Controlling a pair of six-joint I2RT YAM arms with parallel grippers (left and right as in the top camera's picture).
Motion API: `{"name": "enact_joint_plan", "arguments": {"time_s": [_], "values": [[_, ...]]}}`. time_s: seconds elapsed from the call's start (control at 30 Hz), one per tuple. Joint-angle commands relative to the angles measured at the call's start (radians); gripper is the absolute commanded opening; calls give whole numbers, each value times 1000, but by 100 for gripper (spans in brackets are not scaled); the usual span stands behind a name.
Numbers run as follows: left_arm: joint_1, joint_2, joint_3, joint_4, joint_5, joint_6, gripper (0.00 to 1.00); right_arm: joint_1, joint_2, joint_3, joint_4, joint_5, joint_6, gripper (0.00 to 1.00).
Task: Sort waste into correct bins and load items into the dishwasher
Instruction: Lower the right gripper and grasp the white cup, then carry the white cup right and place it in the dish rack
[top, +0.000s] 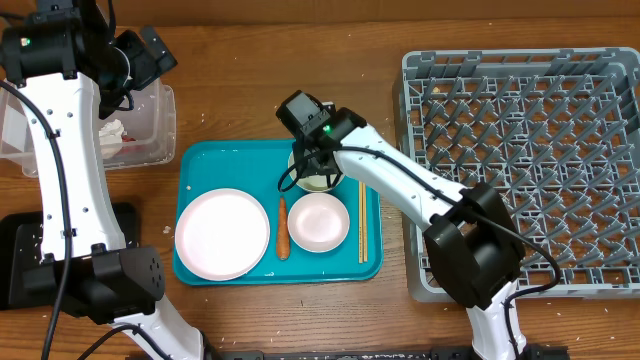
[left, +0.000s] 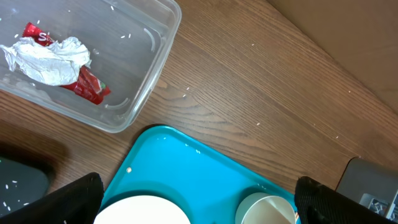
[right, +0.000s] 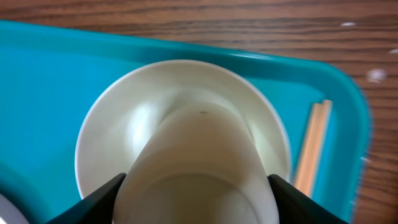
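- Bare table (top: 300, 80) beyond the teal tray (top: 215, 165), between clear tub (top: 170, 120) and dish rack (top: 520, 58): open passage
- Right arm (top: 400, 185) slants across the narrow tray-to-rack gap
- Left arm (top: 60, 150) overhangs the tub
- White cup (right: 199, 143) fills the whole span of the right gripper (right: 196, 199)

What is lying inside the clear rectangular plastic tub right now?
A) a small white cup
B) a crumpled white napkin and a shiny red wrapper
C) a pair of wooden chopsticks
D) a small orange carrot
B: the left wrist view shows the crumpled white napkin and the shiny red wrapper inside the clear rectangular plastic tub, while the small orange carrot lies on the teal tray.
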Motion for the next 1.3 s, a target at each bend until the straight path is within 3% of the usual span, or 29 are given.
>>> {"name": "enact_joint_plan", "arguments": {"time_s": [0.0, 0.3, 0.53, 0.77, 1.03, 1.1, 1.2, 1.27], "values": [[4, -4, -4, 1, -7, -14, 100, -11, -28, 118, -57, 88, 1, 63], [4, -4, -4, 1, -7, -14, 100, -133, -136, 376, -298, 231, -6, 62], [4, -4, -4, 1, -7, -14, 100, -473, -243, 401, -344, 190, -59, 62], [4, -4, -4, 0, -7, -14, 100, -869, -201, 374, -357, -48, -151, 62], [4, -4, -4, 1, -7, -14, 100, -1108, -139, 294, -332, -197, -218, 66], [4, -4, -4, 1, -7, -14, 100, -1126, -130, 281, -333, -197, -219, 73], [4, -4, -4, 1, -7, -14, 100, -1133, -126, 269, -336, -197, -220, 98], [4, -4, -4, 1, -7, -14, 100, -1130, -126, 269, -342, -197, -221, 100]]}}
